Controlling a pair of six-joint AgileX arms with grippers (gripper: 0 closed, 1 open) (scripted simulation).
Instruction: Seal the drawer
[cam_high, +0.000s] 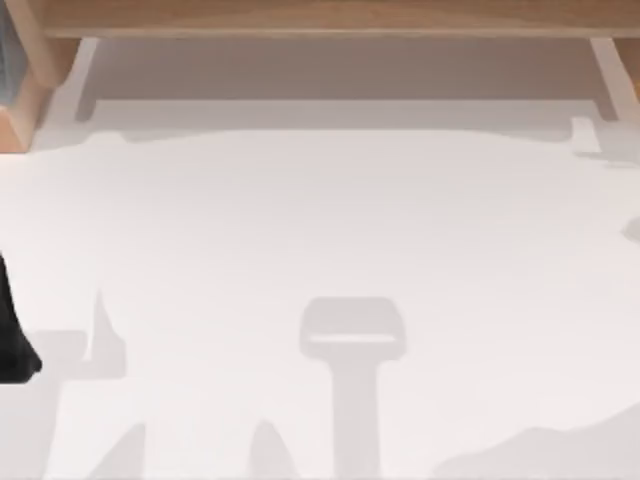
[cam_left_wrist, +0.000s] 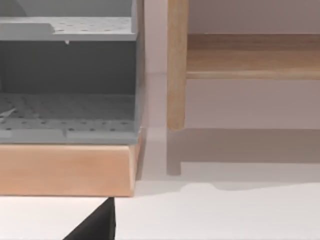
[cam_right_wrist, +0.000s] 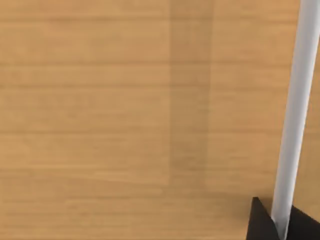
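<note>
close against the right gripper (cam_right_wrist: 280, 227), its dark fingertips pinched a thin grey bar handle of the drawer (cam_right_wrist: 295, 110), with light wood frame (cam_right_wrist: 125, 115) just beyond. left gripper (cam_high: 15, 340) sat at the table's (cam_high: 320, 250) left edge; cannot tell its grip.

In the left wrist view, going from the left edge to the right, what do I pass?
Grey perforated shelf unit on its wood base → upright wood post → horizontal wood rail running to the right edge. A dark tip of the left gripper pokes in below the base.
</note>
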